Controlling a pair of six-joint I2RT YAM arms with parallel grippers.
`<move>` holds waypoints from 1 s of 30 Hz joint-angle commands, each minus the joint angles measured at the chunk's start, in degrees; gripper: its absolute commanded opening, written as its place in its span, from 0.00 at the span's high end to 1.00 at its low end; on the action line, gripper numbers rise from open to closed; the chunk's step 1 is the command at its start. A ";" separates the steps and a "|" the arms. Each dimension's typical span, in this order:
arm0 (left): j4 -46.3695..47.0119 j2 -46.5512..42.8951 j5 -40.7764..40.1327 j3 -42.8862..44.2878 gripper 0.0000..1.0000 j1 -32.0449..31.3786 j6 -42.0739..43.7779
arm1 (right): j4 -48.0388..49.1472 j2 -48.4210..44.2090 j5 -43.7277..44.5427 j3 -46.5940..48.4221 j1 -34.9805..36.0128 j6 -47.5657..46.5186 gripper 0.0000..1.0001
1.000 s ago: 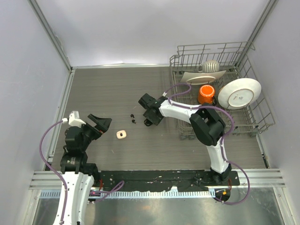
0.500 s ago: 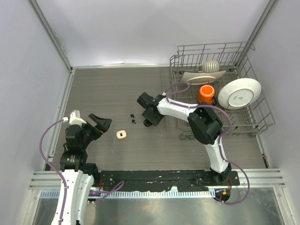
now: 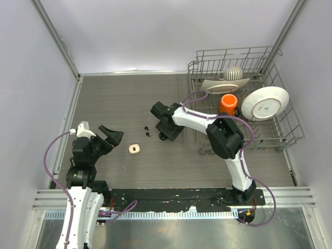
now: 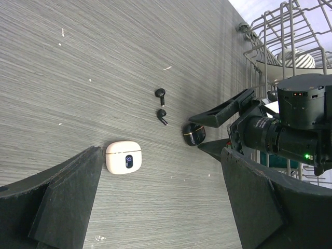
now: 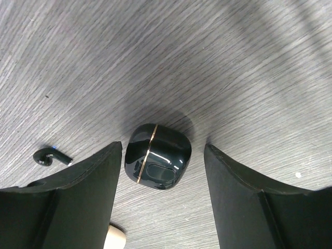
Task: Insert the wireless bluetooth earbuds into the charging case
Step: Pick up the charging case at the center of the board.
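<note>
A closed black charging case point(image 5: 158, 155) with a gold seam lies on the grey table; it also shows in the left wrist view point(image 4: 193, 134). My right gripper point(image 5: 162, 151) is open, low over the table, with one finger on each side of the case and not touching it. Two black earbuds point(image 3: 146, 128) point(image 3: 149, 134) lie just left of it, apart from the case, and show in the left wrist view point(image 4: 160, 93) point(image 4: 162, 116). A closed white case point(image 3: 135, 149) lies nearer. My left gripper point(image 3: 111, 136) is open and empty, left of the white case. No white earbuds are in view.
A wire dish rack point(image 3: 282, 116) stands at the right, holding white plates point(image 3: 264, 102), an orange cup point(image 3: 228, 104) and a striped mug point(image 3: 233, 73). Its left edge is close to my right arm. Walls enclose the table on three sides.
My right gripper has shifted slightly left over the black case. The left arm, the cases and the earbuds have not moved.
</note>
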 commanded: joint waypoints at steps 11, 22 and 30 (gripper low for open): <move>6.62 -3.11 4.41 2.08 0.00 0.35 0.30 | -2.51 3.71 -1.40 -0.45 -1.76 5.25 0.60; 29.13 -13.93 19.52 -6.53 0.00 0.35 -3.38 | 2.85 -2.43 0.00 -4.15 -1.50 1.21 0.99; 43.38 -13.84 23.33 -8.47 0.00 0.35 -5.33 | 10.22 -19.39 -1.05 -6.43 -0.09 2.16 0.99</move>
